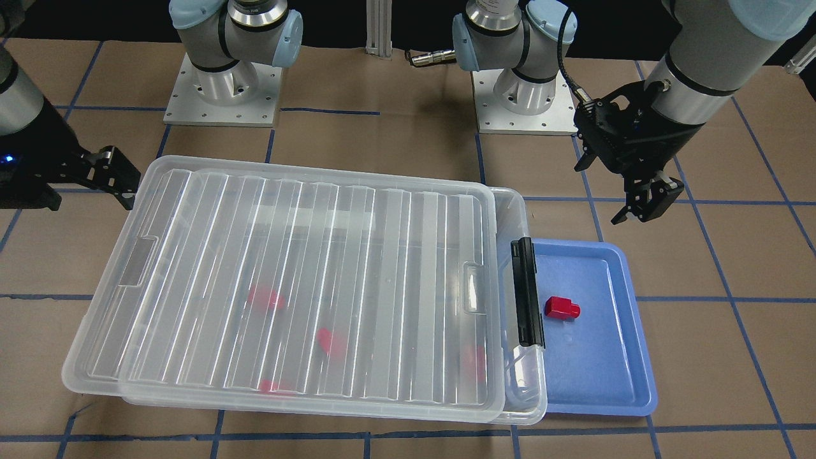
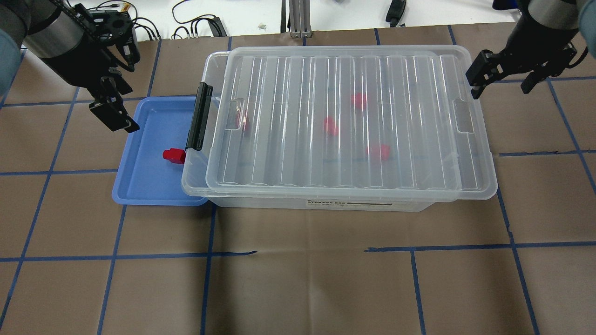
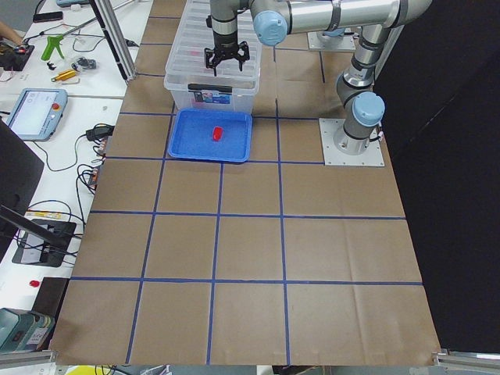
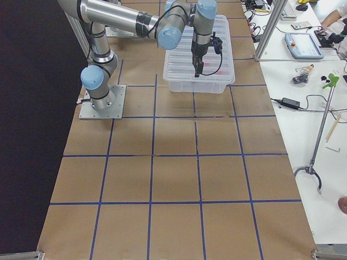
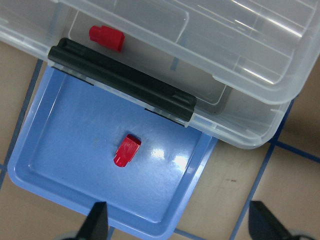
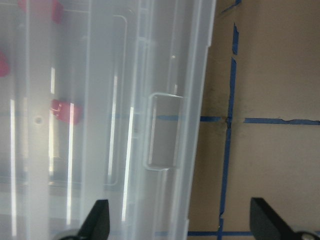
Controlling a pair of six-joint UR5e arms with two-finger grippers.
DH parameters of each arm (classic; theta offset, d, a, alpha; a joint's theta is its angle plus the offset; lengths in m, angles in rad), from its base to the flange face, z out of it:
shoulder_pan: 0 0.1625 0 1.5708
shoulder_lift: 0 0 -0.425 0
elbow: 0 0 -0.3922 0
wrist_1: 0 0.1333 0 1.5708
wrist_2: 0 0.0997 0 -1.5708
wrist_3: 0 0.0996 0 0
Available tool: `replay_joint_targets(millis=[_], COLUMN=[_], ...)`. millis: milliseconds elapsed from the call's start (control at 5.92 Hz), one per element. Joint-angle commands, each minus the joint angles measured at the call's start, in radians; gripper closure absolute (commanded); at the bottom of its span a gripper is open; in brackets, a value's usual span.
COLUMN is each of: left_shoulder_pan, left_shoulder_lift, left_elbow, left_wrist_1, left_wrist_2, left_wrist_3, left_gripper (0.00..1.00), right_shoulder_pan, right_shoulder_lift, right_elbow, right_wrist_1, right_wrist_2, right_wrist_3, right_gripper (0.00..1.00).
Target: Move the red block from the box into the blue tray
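Red block (image 1: 561,309) lies on its side on the floor of the blue tray (image 1: 596,373), in the half nearer the box (image 2: 316,204). Its stub points away from the box. It touches neither the tray rim nor either gripper.

The blue tray sits on the table (image 2: 298,279), at the box's end on the left arm's side. The black latch clip (image 1: 526,292) on that end overhangs the tray edge. I cannot tell whether tray and box touch.

The ribbed clear lid (image 1: 287,255) rests on the box, offset toward the right arm's end, so a strip of the box interior is uncovered at the latch end. More red blocks (image 2: 330,125) show blurred through the lid. The left wrist view shows one of them sharply through the uncovered strip, just behind the latch.

Left gripper (image 1: 645,205) hovers above the tray's far rim, clear of the block. Its jaws are wide apart and empty, and the wrist view shows both tips at the frame bottom with the tray between them.

Right gripper (image 2: 502,81) hangs over the opposite end of the box, above the lid's handle recess. Its jaws are apart with nothing between them.
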Motion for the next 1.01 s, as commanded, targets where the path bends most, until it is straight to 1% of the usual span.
replay_joint_targets(millis=[0,169,338,506,675,844], left_shoulder_pan=[-0.106,-0.14,-0.143,-0.145,-0.145,-0.145], left_shoulder_lift=[-0.003,-0.007,-0.006,-0.001,0.002,-0.001], left_elbow=[0.002,0.002,0.006,0.015,0.031,0.064], left_wrist_1=[0.042,0.06,0.063,0.063,0.047,-0.031], left_wrist_2=[0.012,0.007,0.003,0.0,0.012,0.013], left_wrist_3=[-0.383,-0.64,-0.892,-1.142,-1.283,-1.292], left_gripper=[0.02,0.02,0.02,0.02,0.02,0.02], right_shoulder_pan=[0.153,0.181,0.171,0.171,0.169,0.166], right_shoulder_lift=[-0.004,-0.007,-0.042,-0.055,-0.057,-0.055], right_elbow=[-0.055,-0.058,-0.046,-0.029,-0.022,-0.022], right_wrist_1=[0.056,0.066,0.124,0.151,0.143,0.143], right_wrist_2=[0.0,0.0,-0.001,0.002,0.002,0.002], right_wrist_3=[0.218,0.228,0.213,0.214,0.212,0.212], right_gripper=[0.0,0.0,0.0,0.0,0.0,0.0])
